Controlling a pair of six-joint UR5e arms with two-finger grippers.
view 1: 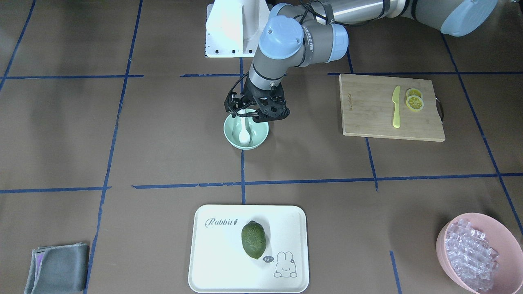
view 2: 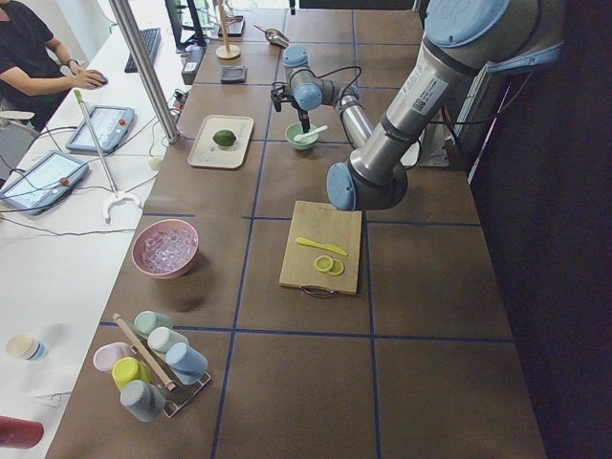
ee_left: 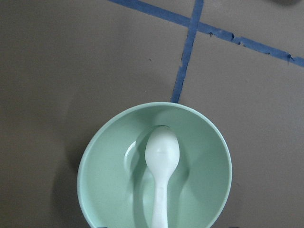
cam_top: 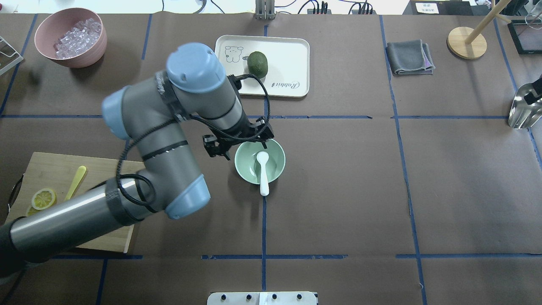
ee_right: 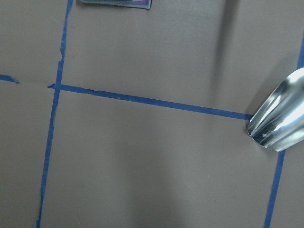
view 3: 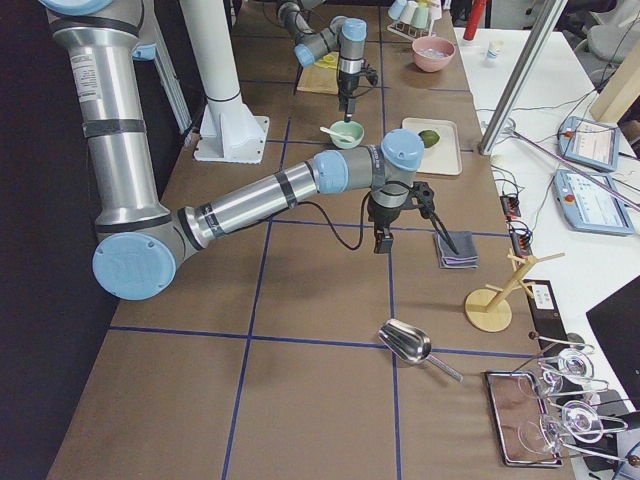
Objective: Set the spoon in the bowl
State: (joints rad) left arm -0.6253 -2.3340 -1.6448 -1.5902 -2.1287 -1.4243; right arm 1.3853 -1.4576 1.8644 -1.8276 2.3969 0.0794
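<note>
Jaws of our left gripper look spread, pinching nothing, just above the bowl | spoon lies inside it, scoop at the bottom, handle overhanging the robot-side rim | placement looks done | we'd rise straight up, no sideways drift, lest we clip that handle and tip it onto the tabletop

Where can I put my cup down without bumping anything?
Big bare patch between the bowl and the cloth. Another between the board, tray and pink bowl. Crowded at the bowl: spoon inside, left gripper just above its rim.
</note>
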